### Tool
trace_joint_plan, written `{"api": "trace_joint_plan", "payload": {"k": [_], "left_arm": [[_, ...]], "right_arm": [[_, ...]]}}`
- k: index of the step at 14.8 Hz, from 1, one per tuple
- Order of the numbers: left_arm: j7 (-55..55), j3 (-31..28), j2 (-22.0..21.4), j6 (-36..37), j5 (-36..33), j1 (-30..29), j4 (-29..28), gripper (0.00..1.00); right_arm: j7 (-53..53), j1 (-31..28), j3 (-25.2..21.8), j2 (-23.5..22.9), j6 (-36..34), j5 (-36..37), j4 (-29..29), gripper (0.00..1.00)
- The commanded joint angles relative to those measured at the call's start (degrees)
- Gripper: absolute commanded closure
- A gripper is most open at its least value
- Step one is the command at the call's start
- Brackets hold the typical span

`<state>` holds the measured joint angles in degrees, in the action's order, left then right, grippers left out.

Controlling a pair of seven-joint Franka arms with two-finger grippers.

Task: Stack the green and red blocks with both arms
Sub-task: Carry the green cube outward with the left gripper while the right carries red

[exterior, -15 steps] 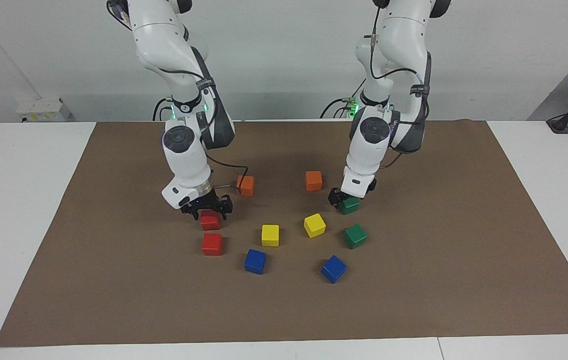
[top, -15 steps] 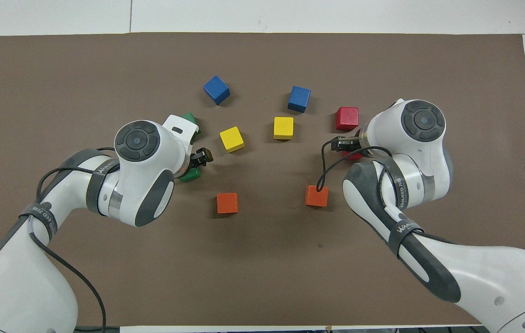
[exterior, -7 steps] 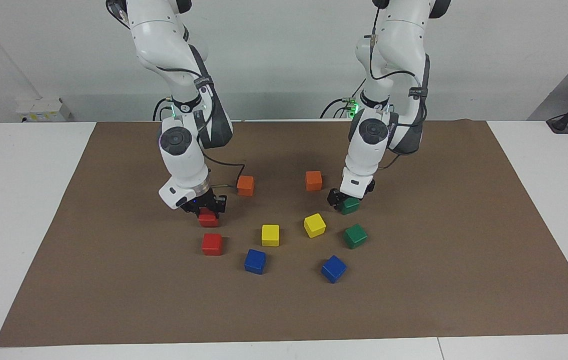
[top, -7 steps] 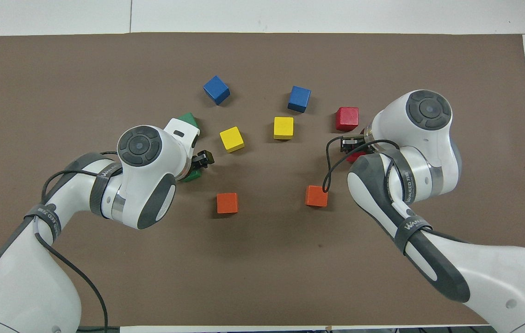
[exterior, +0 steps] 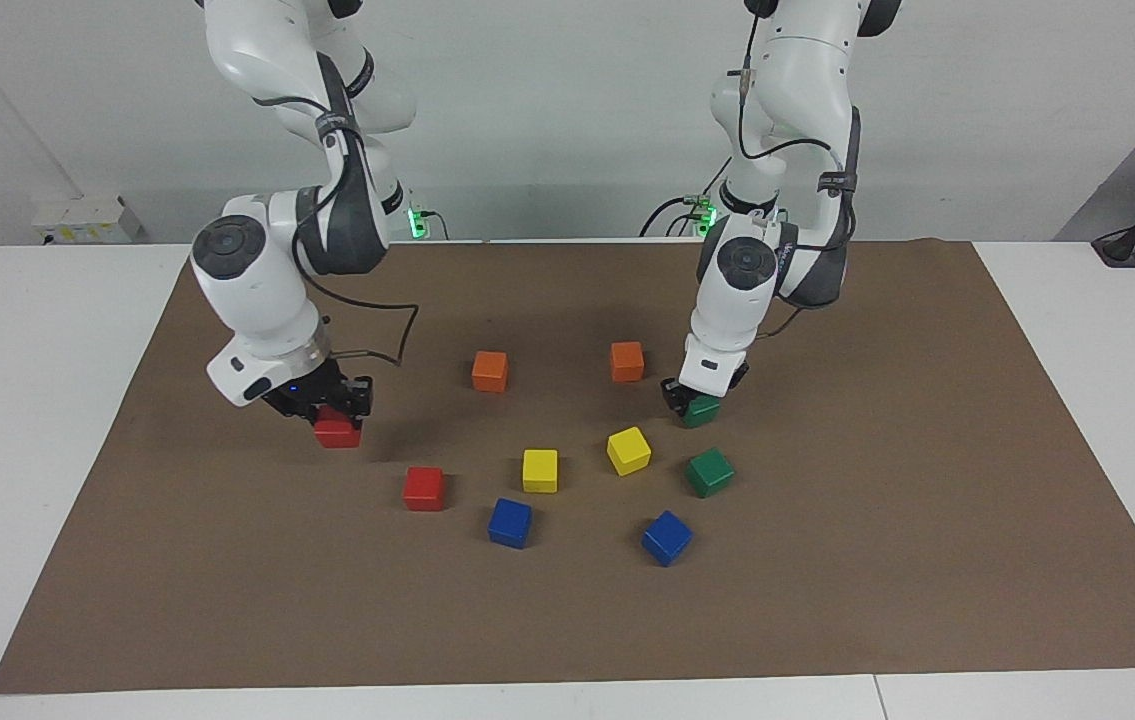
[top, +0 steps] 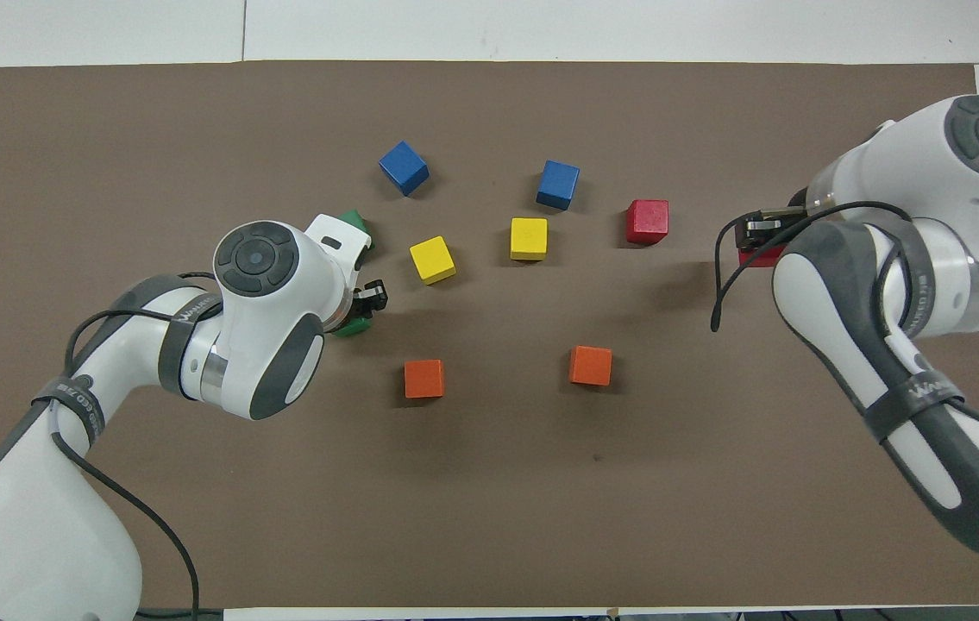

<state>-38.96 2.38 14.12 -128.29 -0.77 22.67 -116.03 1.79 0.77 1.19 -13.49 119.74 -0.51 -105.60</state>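
While gripping a matte red cube (exterior: 337, 433) over brown mat (exterior: 927, 560), right gripper (exterior: 335, 405) is hovering, left gripper (exterior: 695, 398) is clamping green cube (exterior: 700, 410) w/ glossy white arm.

Right gripper (exterior: 335, 418) hangs raised at the facing view's nine o'clock, fingers clamped; left gripper (exterior: 695, 400) sits low near three o'clock, clamped.

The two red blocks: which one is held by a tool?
The red block toward the right arm's end of the table, shut in the right tool. The other red block lies free beside the yellow block.
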Motion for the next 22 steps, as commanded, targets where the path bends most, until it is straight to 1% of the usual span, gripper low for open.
{"api": "trace_joint_plan", "payload": {"k": [1,2,4,8,10,11,13,15,18,20,22], "left_arm": [[10.61,-0.45,-2.43,7.25,0.15,-4.89,3.26,1.0],[15.09,-0.45,-2.43,8.57,0.15,-7.09,4.05,1.0],[23.45,-0.53,-2.08,8.67,0.15,-11.83,4.94,1.0],[35.94,-0.45,-1.29,7.62,-0.02,-20.37,6.78,1.0],[39.03,-0.53,1.6,8.05,-0.11,-21.78,10.63,1.0],[40.87,-0.54,2.66,7.88,-0.2,-22.66,11.61,1.0],[44.48,-0.54,3.72,6.74,-0.29,-24.51,11.88,1.0],[45.72,-0.54,5.3,4.81,-0.29,-25.13,11.8,1.0],[48.08,-0.54,5.65,3.57,-0.2,-25.92,11.27,1.0],[49.85,-0.54,6.7,3.14,-0.29,-25.92,11.53,1.0],[49.85,-0.45,6.8,2.08,-0.11,-26.01,10.83,1.0]], "right_arm": [[-6.35,-3.66,0.48,0.04,1.97,0.34,-1.35,1.0],[-7.14,-4.89,0.48,0.13,3.38,0.34,-2.49,1.0],[-9.51,-6.31,0.48,0.04,6.19,0.34,-4.34,1.0],[-10.14,-6.84,0.48,-0.05,7.17,0.34,-6.36,1.0],[-10.84,-7.01,0.48,-0.05,9.71,0.34,-8.03,1.0],[-11.02,-7.36,0.48,-0.22,11.02,0.34,-8.65,1.0],[-11.19,-7.54,0.48,-0.57,12.35,0.34,-9.44,1.0],[-11.28,-7.54,0.48,-0.57,13.23,0.34,-9.88,1.0],[-12.24,-8.15,0.48,-1.01,14.11,0.34,-10.32,1.0],[-12.42,-8.24,0.48,-1.1,15.34,0.34,-10.76,1.0],[-13.39,-8.86,0.48,-1.19,15.34,0.34,-10.85,1.0]]}}
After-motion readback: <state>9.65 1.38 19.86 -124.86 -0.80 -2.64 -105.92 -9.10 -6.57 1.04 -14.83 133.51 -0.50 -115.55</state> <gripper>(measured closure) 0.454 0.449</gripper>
